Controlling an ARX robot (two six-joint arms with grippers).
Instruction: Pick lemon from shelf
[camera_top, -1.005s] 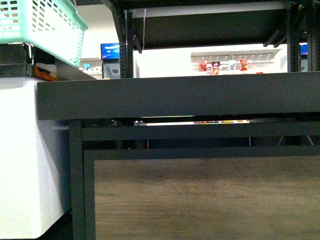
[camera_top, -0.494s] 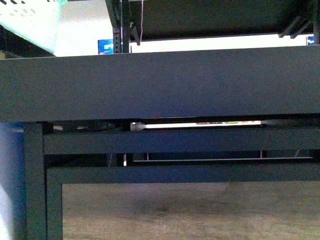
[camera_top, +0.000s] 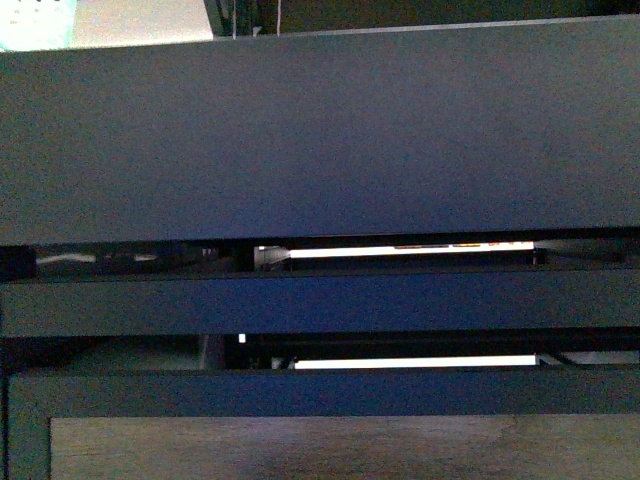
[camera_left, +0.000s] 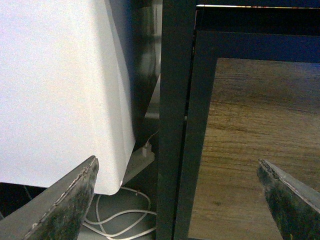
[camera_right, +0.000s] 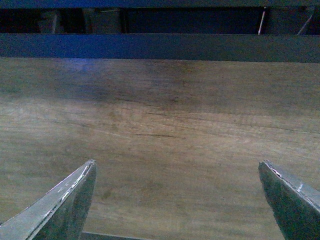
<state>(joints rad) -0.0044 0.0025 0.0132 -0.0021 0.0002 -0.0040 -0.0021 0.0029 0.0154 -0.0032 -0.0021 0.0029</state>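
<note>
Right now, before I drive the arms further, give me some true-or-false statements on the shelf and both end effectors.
1. A lemon shows in the front view. False: only the shelf, its dark tray front, bars and wood panel, shows there.
2. The left end effector is open and holds nothing. True.
3. The right end effector is shut on a lemon. False: it is open and empty, facing the wood panel.
4. A white cable lies beside a black post. True.
</note>
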